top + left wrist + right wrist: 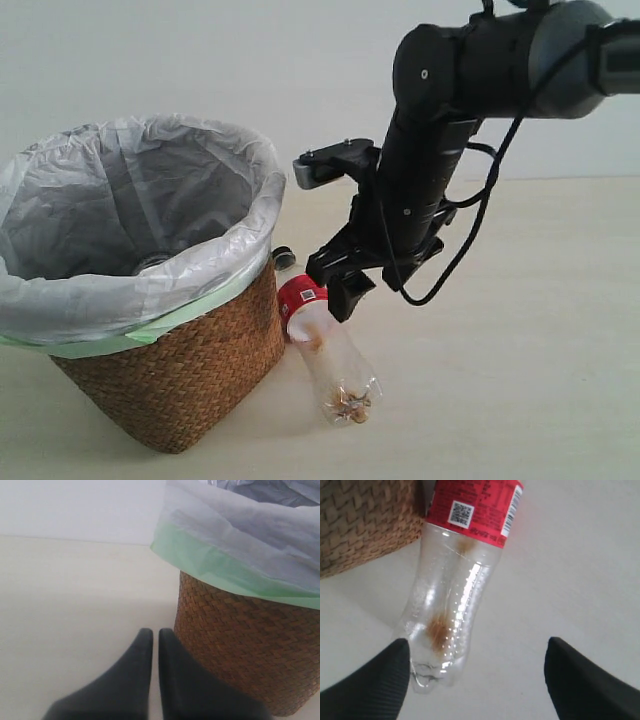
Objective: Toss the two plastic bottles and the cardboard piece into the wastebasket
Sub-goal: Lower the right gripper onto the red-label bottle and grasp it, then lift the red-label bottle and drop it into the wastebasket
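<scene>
Pale beige tabletop [520, 330] is seen across the whole scene, and it is backed by a plain whitish wall [200, 60]. At the far left, in the left wrist view, the left gripper [154, 635] is held low over the table just beside the wastebasket [180, 390]. Its two dark fingers are pressed almost together, only a thin slit is left between them, and nothing is held there. The wastebasket is stood upright on the left of the exterior view. Its brown woven wall is topped by a crinkled translucent white bag [130, 290], which is folded out over the rim and edged in pale green. To the right of the basket a clear plastic bottle [335, 360] is laid on its side on the table. Its red label [298, 300] is set right up against the wicker wall, though actual contact cannot be told, and its base is turned toward the exterior camera. Brown residue is seen inside the bottle. Above its labelled end the right gripper [340, 285] is held by a dark arm [430, 170] that is brought down from the upper right, with a black cable [470, 240] looped beside it. In the right wrist view its fingers are spread wide to either side of the bottle, and the bottle is not clasped.
</scene>
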Motion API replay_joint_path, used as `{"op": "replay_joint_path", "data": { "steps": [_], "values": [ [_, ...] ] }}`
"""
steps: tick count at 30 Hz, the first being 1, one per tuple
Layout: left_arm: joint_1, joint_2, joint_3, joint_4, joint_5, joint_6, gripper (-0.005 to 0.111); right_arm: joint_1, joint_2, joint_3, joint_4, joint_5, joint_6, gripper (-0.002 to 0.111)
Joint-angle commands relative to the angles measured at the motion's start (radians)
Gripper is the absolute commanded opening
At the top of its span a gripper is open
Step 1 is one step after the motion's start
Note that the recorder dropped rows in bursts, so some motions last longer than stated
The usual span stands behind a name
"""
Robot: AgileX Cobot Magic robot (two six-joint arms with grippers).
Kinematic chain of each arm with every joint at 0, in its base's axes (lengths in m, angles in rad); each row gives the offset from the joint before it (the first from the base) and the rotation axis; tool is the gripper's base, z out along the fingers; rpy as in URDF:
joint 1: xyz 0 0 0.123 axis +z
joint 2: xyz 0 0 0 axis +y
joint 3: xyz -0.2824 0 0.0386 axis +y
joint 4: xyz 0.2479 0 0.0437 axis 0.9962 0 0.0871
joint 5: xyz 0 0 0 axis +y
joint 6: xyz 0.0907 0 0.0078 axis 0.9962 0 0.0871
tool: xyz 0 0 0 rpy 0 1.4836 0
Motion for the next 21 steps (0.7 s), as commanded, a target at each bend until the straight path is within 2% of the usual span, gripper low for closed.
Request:
{"op": "replay_joint_path", "data": {
  "steps": [1,10,21],
  "values": [
    [0.001,-0.003,0.004,0.003,-0.003,-0.005,0.004,-0.002,0.046,0.003,0.05,-0.031,-0.045,0.066],
    [0.001,-0.003,0.004,0.003,-0.003,-0.005,0.004,-0.002,0.131,0.006,0.165,-0.068,-0.084,0.066],
    [0.001,-0.003,0.004,0.003,-0.003,-0.005,0.004,0.028,0.168,0.114,0.171,-0.261,-0.124,0.066]
  ]
}}
